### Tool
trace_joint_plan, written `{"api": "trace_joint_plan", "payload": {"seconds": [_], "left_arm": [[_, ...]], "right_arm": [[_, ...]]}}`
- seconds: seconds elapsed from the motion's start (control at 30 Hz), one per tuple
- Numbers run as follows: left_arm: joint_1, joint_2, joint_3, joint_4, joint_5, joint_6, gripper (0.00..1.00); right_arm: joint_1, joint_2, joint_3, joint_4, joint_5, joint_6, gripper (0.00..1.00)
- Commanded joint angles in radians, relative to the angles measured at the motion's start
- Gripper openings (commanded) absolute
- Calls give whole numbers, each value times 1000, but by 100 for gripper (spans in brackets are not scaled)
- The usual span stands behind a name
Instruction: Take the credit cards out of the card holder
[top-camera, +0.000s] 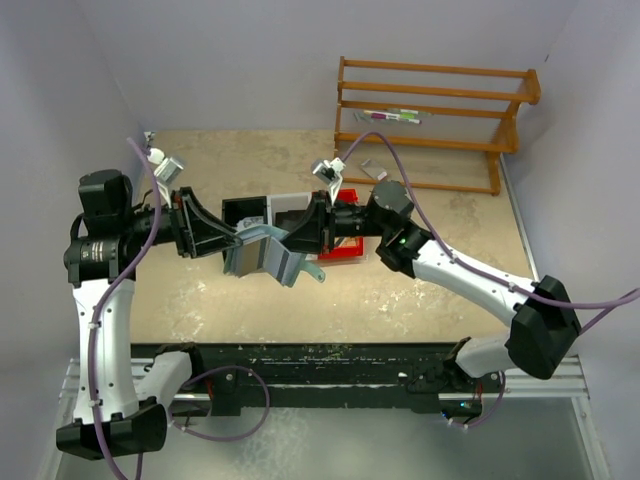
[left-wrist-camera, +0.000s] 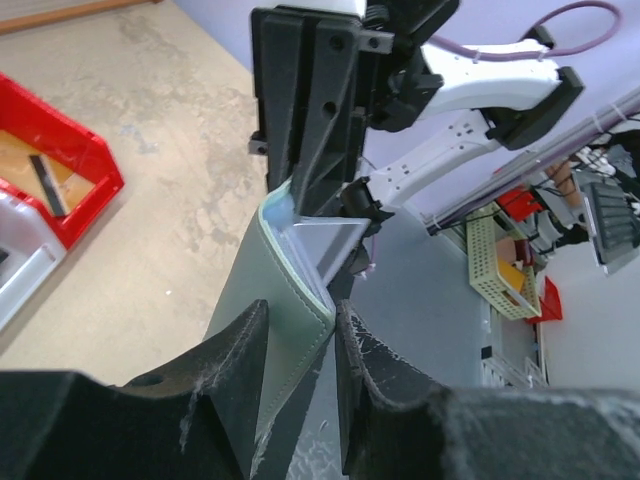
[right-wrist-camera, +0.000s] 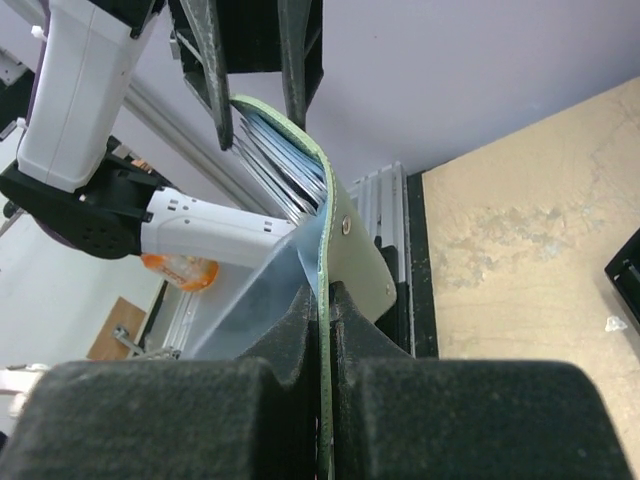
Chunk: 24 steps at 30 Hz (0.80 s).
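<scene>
Two grippers on one card holder: handling notes

Two arms meet at the centre of the top view, above the table (top-camera: 430, 290), with the card holder (right-wrist-camera: 362, 262) suspended between them. The right gripper (right-wrist-camera: 325, 295) is clamped tight on one thin flap of the holder, low in the right wrist view. The left gripper (left-wrist-camera: 300, 315) has its jaws apart and straddles the opposite end without pinching it. The credit cards (right-wrist-camera: 285, 165) sit inside the holder, their fanned edges showing in the upper centre of the right wrist view.

Handling: the holder is soft and bends under the grip, so it gives poor support. The cards are probably light, stiff and smooth, and liable to slip. Take hold on the exposed card edges only, clear of the flap, and pull along the pocket
</scene>
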Motion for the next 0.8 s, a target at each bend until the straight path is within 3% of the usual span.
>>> {"api": "trace_joint_plan", "payload": {"seconds": [0.0,0.27,0.43,0.53,0.63,0.77], "left_arm": [[-4,16,41,-119,-160,160,37],[-4,-23,71,-44,-466,129,38],[-4,-23,94,-28,-501,100,39],[-4,-25,113,-26,-545,107,39],[-4,-30,120,-7,-448,108,41],[-4,-47,108,53,-280,61,62]], "right_arm": [[2,-13,99,15,16,23,0],[2,-24,115,-74,-41,46,0],[2,-23,128,-114,-47,65,0],[2,-34,162,-250,-13,-12,0],[2,-53,159,-265,-10,-30,0],[2,-61,138,-201,-33,-6,0]]}}
